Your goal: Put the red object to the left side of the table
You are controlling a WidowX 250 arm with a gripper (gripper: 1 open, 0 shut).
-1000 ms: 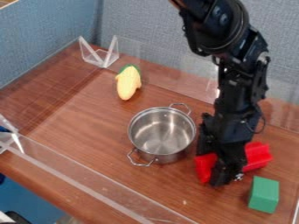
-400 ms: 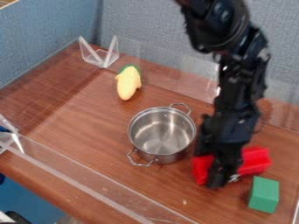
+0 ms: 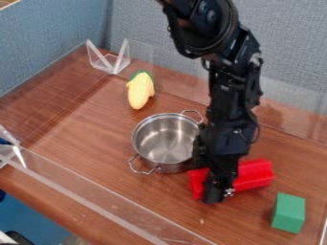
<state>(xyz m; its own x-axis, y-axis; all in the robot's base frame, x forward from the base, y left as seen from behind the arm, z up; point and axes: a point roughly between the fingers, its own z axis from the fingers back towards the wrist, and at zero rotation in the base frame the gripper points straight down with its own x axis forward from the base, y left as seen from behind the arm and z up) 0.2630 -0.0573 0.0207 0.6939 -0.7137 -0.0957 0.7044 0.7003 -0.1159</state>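
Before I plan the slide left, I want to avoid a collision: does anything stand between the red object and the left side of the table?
Yes. The steel pot sits immediately left of the red object, which the gripper is gripping. Farther left lies the yellow fruit; the table is otherwise open.

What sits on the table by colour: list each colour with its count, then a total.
Red: 1, elongated red plastic block
Green: 1, small green block
Yellow: 1, oval yellow fruit-like object
Silver: 1, steel pot with side handles
Total: 4
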